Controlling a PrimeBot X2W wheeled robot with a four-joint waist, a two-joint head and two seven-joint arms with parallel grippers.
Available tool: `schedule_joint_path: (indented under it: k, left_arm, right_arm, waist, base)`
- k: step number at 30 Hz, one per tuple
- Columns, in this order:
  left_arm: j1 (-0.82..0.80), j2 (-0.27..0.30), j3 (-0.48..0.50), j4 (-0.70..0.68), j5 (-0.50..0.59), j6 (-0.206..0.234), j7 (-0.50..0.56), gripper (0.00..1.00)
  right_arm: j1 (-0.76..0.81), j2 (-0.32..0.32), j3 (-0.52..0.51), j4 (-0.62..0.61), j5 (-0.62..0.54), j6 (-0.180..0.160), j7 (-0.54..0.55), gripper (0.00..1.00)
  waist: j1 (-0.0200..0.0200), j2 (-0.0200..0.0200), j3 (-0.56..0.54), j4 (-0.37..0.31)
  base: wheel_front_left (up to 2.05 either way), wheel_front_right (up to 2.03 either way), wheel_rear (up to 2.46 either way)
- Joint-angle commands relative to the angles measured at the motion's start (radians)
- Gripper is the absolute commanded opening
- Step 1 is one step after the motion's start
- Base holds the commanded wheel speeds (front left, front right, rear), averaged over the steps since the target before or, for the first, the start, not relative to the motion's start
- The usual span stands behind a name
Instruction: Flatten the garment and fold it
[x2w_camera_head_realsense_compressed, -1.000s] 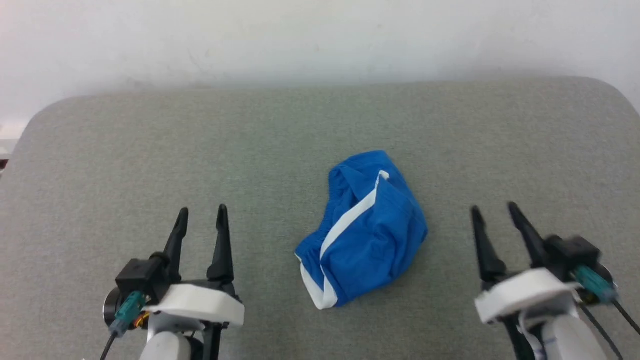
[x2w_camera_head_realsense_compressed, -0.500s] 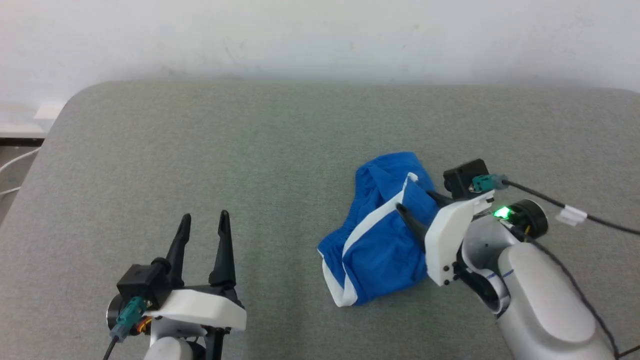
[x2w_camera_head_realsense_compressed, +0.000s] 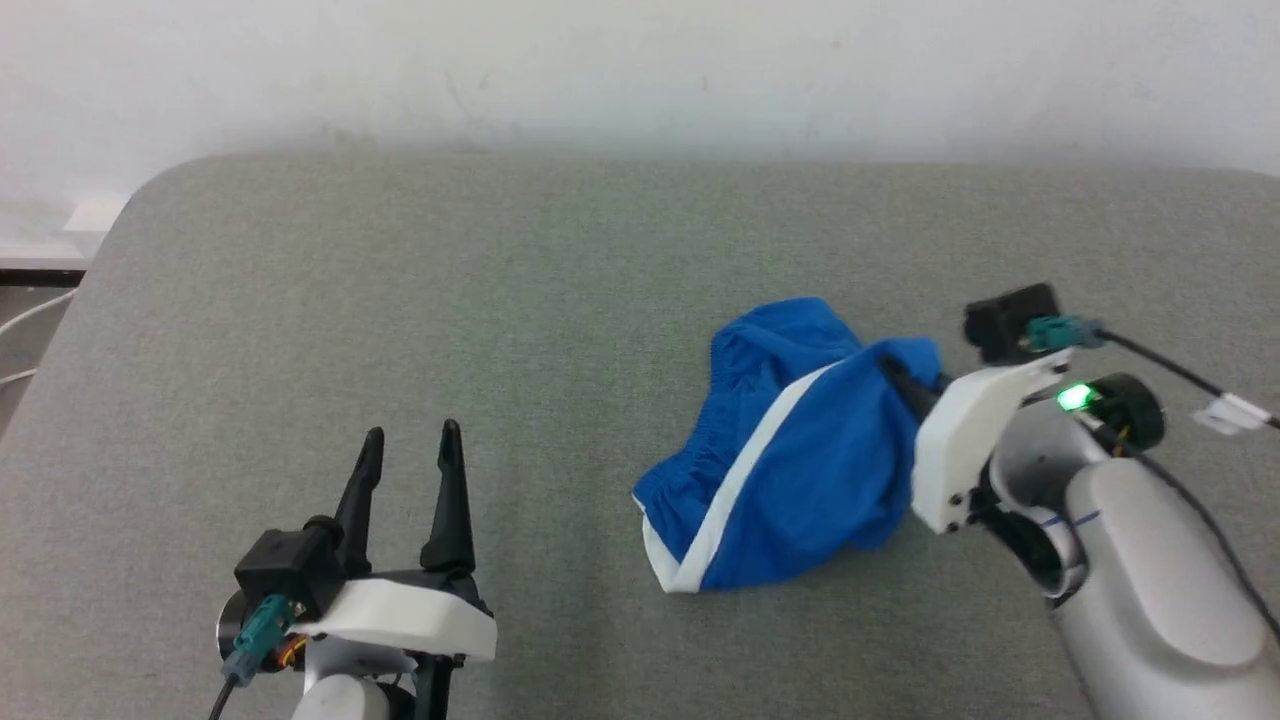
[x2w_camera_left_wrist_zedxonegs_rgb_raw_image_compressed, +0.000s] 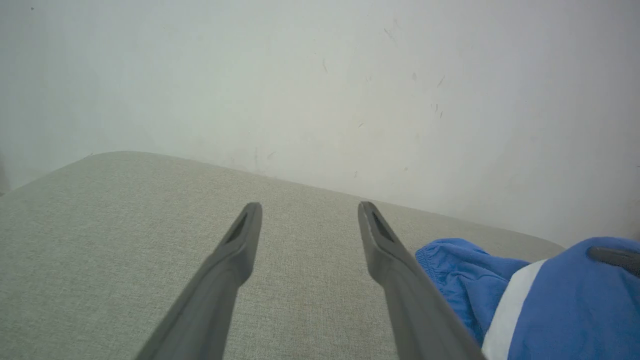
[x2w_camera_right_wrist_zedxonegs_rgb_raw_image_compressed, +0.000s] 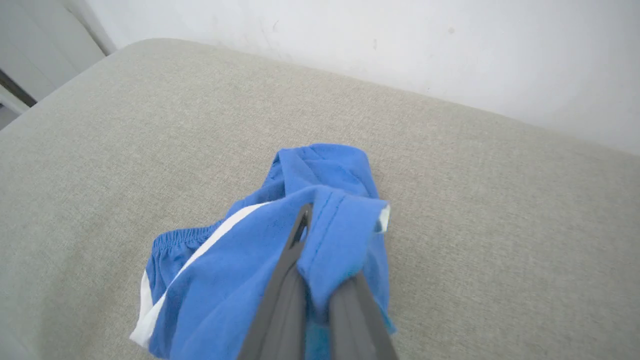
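Plenty of bare grey pad (x2w_camera_head_realsense_compressed: 400, 300) lies around my left gripper (x2w_camera_head_realsense_compressed: 410, 430), jaws spread wide; my right gripper (x2w_camera_head_realsense_compressed: 900, 375) is clamped on the lifted right edge of the blue shorts (x2w_camera_head_realsense_compressed: 800, 470), right of centre.

I see two long, tapered black fingers on both the left pincer (x2w_camera_head_realsense_compressed: 410, 432) and the right pincer (x2w_camera_head_realsense_compressed: 900, 378), each set on a white plastic mounting plate (x2w_camera_head_realsense_compressed: 405, 608). A boxy black camera block (x2w_camera_head_realsense_compressed: 288, 562) carries a teal plug (x2w_camera_head_realsense_compressed: 255, 622) and a thin black cable (x2w_camera_head_realsense_compressed: 1150, 362) with a white cable tag (x2w_camera_head_realsense_compressed: 1232, 412). The glossy pale-grey forearm (x2w_camera_head_realsense_compressed: 1150, 590) has a green light (x2w_camera_head_realsense_compressed: 1073, 398), and there are small dark screws (x2w_camera_head_realsense_compressed: 955, 497).
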Motion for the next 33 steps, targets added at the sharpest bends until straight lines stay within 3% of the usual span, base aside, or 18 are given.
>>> schedule_joint_path:
  k: [1,6,13,14,15,16,17,24,29,33]
  left_arm:
    - [0.006,-0.002,-0.001,-0.006,-0.006,0.004,-0.005,1.0]
    - [0.002,-0.002,-0.008,-0.005,-0.008,0.003,-0.005,1.0]
    - [-0.003,-0.002,-0.019,0.002,-0.014,0.003,-0.005,1.0]
    - [-0.005,-0.002,-0.02,0.004,-0.012,0.003,-0.005,1.0]
    - [-0.007,-0.002,-0.02,0.006,-0.01,0.003,-0.005,1.0]
    - [-0.009,-0.002,-0.02,0.007,-0.01,0.003,-0.005,1.0]
    - [-0.011,-0.002,-0.02,0.009,-0.009,0.002,-0.005,1.0]
    - [-0.015,-0.002,-0.025,0.024,-0.004,-0.003,-0.005,1.0]
    - [-0.003,-0.002,-0.031,0.031,-0.006,-0.004,-0.005,1.0]
    - [0.013,-0.002,-0.035,0.039,-0.006,-0.004,-0.005,1.0]
  right_arm:
    - [0.005,-0.008,-0.02,-0.011,-0.008,-0.002,-0.014,0.0]
    - [0.101,-0.017,-0.178,-0.042,-0.036,-0.002,-0.047,0.0]
    - [0.275,0.023,-0.373,0.001,-0.071,-0.002,-0.073,0.0]
    - [0.291,0.036,-0.394,0.018,-0.069,-0.002,-0.079,0.12]
    - [0.304,0.045,-0.409,0.036,-0.07,-0.002,-0.087,0.35]
    - [0.312,0.051,-0.421,0.053,-0.077,-0.002,-0.101,0.96]
    - [0.317,0.059,-0.43,0.068,-0.078,-0.002,-0.118,1.0]
    - [0.336,0.091,-0.467,0.121,-0.089,-0.002,-0.277,1.0]
    - [0.351,0.108,-0.535,0.087,-0.125,-0.002,-0.477,1.0]
    - [0.369,0.119,-0.537,0.063,-0.135,-0.002,-0.539,1.0]
  waist:
    - [0.0,-0.0001,0.004,-0.012]
    - [0.0,-0.0001,0.011,-0.036]
    - [0.0,-0.0001,0.026,-0.057]
    - [0.0,-0.0001,0.03,-0.059]
    - [0.0,-0.0001,0.032,-0.061]
    - [0.0,-0.0001,0.035,-0.062]
    - [0.0,-0.0001,0.038,-0.062]
    - [0.0,-0.0001,0.032,-0.055]
    - [0.0,-0.0001,0.008,-0.05]
    - [0.0,-0.0001,-0.014,-0.049]
  base:
    - [0.0,0.0,0.0]
    - [0.0,0.0,0.0]
    - [0.0,0.0,0.0]
    - [0.0,0.0,0.0]
    - [0.0,0.0,0.0]
    - [0.0,0.0,0.0]
    - [0.0,0.0,0.0]
    - [0.0,0.0,0.0]
    - [0.0,0.0,0.0]
    - [0.0,0.0,0.0]
